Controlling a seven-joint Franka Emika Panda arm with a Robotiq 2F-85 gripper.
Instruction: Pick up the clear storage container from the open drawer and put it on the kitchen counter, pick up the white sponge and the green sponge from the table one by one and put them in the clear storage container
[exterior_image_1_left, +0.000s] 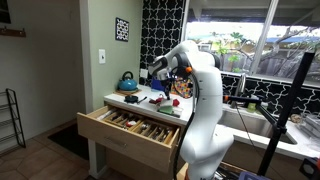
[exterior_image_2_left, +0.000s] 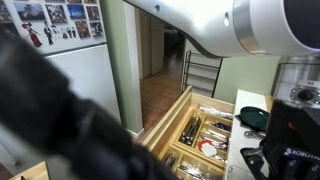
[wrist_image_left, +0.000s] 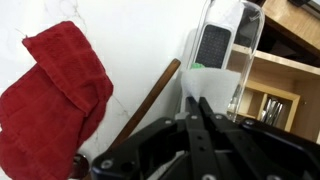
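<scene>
Over white table (wrist_image_left: 140, 40) | we see end effector (wrist_image_left: 200, 115) closed | crumpled red cloth (wrist_image_left: 55, 100), brown wooden stick (wrist_image_left: 150, 100) nearby | clear plastic container (wrist_image_left: 225, 45) beyond

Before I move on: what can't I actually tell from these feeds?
- Sponges: too small among the clutter on the counter in an exterior view; the arm blocks that area in an exterior view.
- Clear container contents: wrist view, top edge crops it, glare on walls.
</scene>
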